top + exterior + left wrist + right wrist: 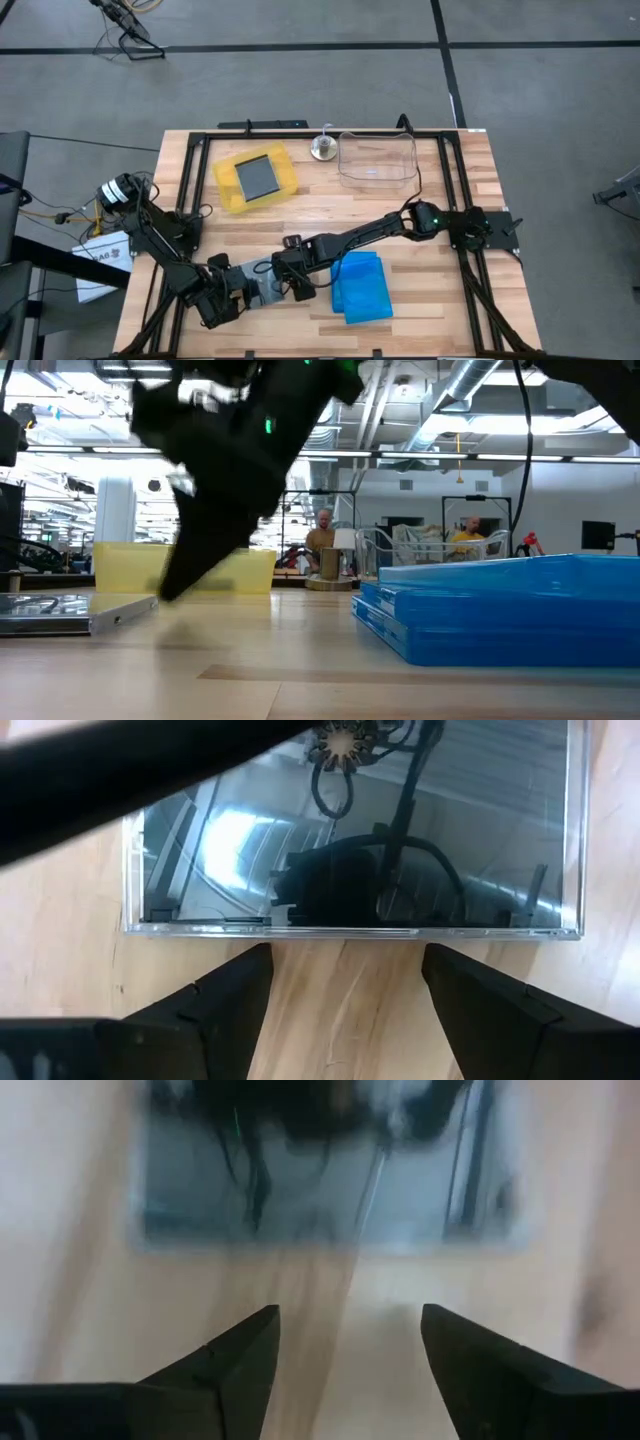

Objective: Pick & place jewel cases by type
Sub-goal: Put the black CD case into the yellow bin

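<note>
A clear-grey jewel case [263,287] with a silvery dark insert lies flat on the wooden table near its front edge, between my two grippers. My left gripper [345,955] is open; its fingertips stand just short of the case's [350,840] nearer edge. My right gripper [345,1315] is also open and faces the case [330,1180] from the opposite side, apart from it. Several blue jewel cases [360,287] lie stacked to the right of it. Another grey case [258,177] lies in the yellow tray [228,190].
A clear plastic tub [377,160] stands at the table's far side, right of the yellow tray, with a small round metal object [322,148] between them. In the low view the blue stack [500,615] fills the right side. People sit in the room beyond the table.
</note>
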Controlling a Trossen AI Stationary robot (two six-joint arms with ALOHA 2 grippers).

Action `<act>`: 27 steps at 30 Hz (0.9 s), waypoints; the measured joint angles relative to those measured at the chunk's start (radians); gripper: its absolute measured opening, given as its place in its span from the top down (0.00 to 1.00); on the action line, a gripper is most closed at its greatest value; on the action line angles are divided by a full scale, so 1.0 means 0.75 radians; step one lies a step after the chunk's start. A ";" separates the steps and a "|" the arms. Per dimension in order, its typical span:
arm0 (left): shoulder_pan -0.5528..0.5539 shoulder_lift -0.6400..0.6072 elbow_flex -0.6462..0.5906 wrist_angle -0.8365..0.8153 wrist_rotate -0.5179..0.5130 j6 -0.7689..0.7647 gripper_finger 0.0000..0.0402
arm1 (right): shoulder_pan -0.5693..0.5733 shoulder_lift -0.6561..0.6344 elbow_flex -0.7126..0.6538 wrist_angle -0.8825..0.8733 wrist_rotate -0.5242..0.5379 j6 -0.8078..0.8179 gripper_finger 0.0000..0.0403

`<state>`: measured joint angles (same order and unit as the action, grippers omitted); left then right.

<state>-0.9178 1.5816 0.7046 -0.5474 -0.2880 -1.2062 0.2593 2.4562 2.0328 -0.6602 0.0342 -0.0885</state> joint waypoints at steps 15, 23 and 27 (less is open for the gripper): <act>0.011 0.011 0.022 0.018 -0.065 0.023 0.36 | 0.036 0.045 -0.001 0.103 -0.016 0.011 0.40; 0.010 0.012 0.021 0.042 -0.124 0.015 0.36 | 0.018 0.050 -0.007 0.184 -0.066 0.010 0.40; 0.017 0.012 0.019 0.061 -0.153 0.027 0.36 | 0.018 0.050 -0.008 0.202 -0.068 0.003 0.40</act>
<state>-0.9052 1.5906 0.7185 -0.5020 -0.4028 -1.1857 0.2729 2.4935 2.0266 -0.5085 -0.0166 -0.0862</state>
